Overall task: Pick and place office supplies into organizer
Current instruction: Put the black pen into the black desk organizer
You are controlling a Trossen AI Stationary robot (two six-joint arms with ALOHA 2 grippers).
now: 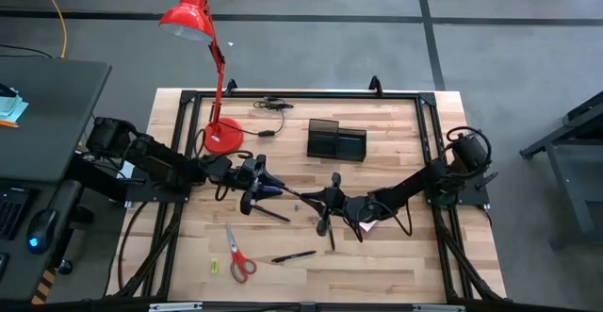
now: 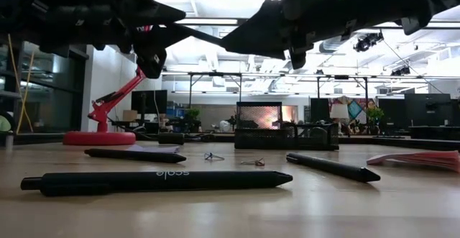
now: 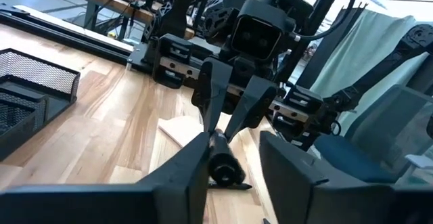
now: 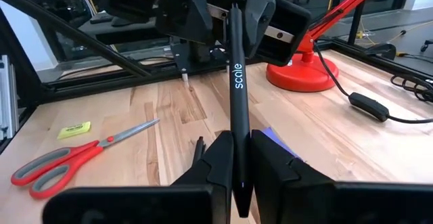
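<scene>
Pen (image 4: 237,95) bridges both outstretched arms, clamped in right end effector (image 4: 240,158), left's (image 3: 226,166) grip unclear

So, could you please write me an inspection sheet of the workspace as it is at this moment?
Surface: wooden table, no damage seen.
Job's things: organizer stands at the far side; one pen is in the air between both grippers; loose pens, scissors, yellow-green piece, pink note pad and purple note pad lie on the table.
Clutter: red lamp.
Grippers: right gripper is shut on the pen; left gripper is at the pen's other end.
Cables: black cable lies beside the lamp.
Surroundings: dark desk beside the table; nobody seen.
</scene>
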